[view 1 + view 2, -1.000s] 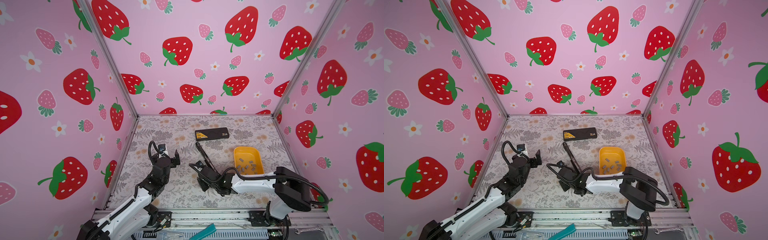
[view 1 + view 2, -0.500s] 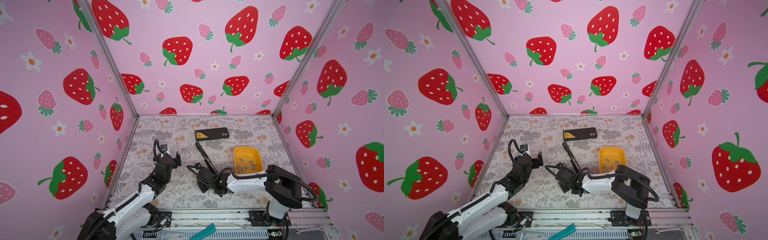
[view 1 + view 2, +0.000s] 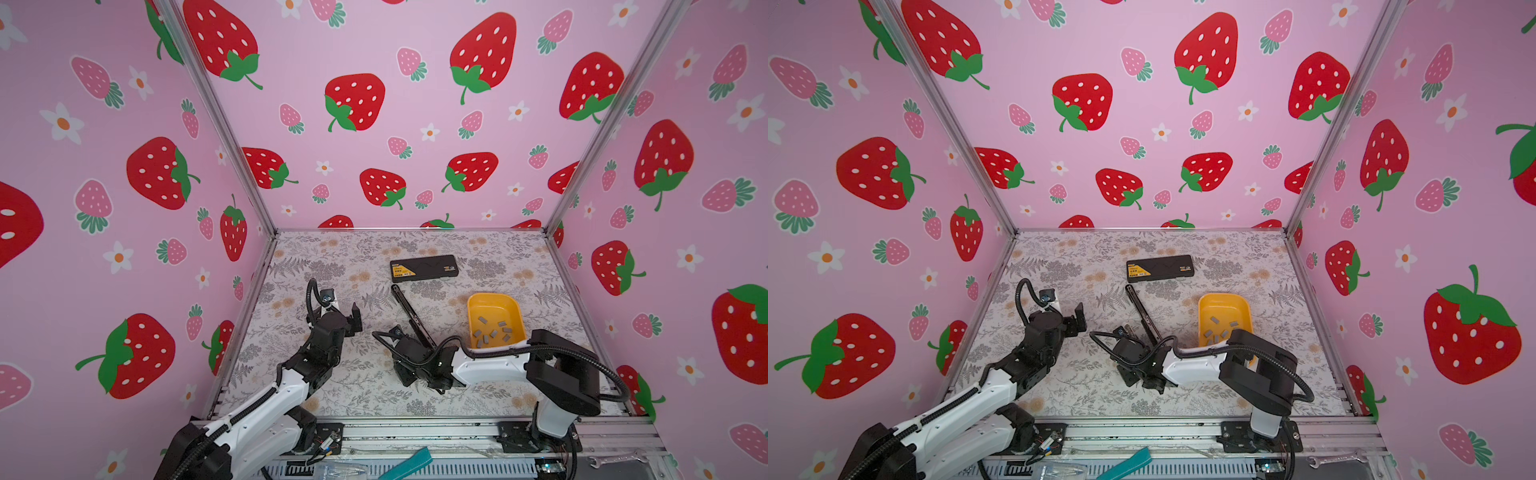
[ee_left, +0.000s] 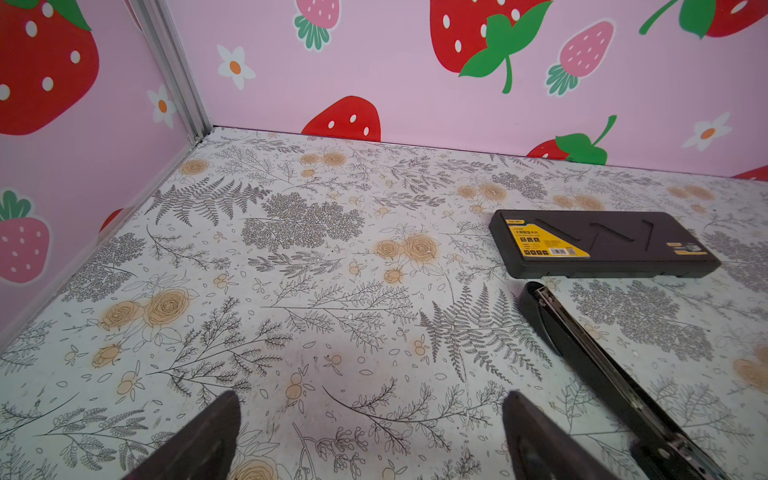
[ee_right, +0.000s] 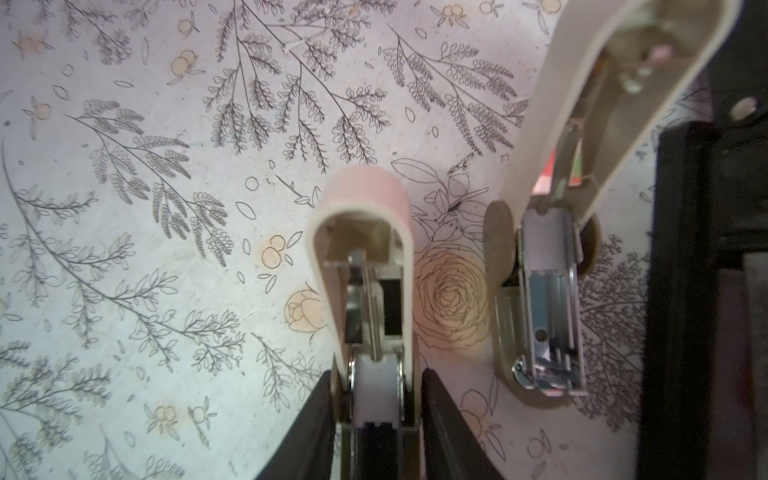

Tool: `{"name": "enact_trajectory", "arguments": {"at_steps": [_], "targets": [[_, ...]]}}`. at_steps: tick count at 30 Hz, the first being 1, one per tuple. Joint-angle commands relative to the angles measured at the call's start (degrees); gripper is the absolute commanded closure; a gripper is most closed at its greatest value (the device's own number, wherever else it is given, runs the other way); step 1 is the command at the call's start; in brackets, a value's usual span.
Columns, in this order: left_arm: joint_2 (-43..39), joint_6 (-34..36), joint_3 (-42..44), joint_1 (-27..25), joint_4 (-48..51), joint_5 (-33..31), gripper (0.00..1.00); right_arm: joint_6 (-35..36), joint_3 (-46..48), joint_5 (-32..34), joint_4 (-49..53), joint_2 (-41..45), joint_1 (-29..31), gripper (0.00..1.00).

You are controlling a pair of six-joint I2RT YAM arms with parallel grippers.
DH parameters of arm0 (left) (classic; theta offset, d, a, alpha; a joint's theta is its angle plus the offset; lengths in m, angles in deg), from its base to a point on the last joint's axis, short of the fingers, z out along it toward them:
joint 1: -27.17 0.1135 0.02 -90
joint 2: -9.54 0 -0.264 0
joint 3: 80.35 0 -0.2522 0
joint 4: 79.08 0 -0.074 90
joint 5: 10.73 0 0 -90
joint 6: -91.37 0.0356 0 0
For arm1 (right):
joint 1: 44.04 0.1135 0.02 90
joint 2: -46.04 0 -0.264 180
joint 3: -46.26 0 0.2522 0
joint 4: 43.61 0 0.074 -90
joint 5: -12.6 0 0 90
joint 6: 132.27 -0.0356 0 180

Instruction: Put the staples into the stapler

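Remaining clamped on the stapler (image 3: 409, 312), right tool (image 5: 376, 376) holds; left tool (image 4: 372, 401) gapes empty.

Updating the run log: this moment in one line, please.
stapler: open on table | staples: in yellow tray | left gripper: open, empty | right gripper: closed on stapler's near end

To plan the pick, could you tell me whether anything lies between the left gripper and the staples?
Yes: the open stapler lies across the straight line from the left gripper to the staples in the tray.
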Motion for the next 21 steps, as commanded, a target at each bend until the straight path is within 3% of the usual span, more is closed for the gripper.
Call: {"name": "enact_trajectory", "arguments": {"at_steps": [1,12,15,21], "targets": [[-0.6,-1.0,-2.3,0.4,-0.2,-0.5,0.01,-1.0,-1.1,-0.1,0.3,-0.8,0.4,0.61],[0.6,-1.9,-2.7,0.4,0.0,0.5,0.01,2.4,0.9,7.9,-0.5,7.1,0.4,0.5],[0.7,-2.3,-2.8,0.4,0.5,0.5,0.01,4.6,2.4,13.9,-0.4,13.0,0.4,0.5],[1.5,-1.4,-3.0,0.5,0.1,2.1,0.01,9.4,8.5,32.3,-1.7,28.3,-0.6,0.61]]}}
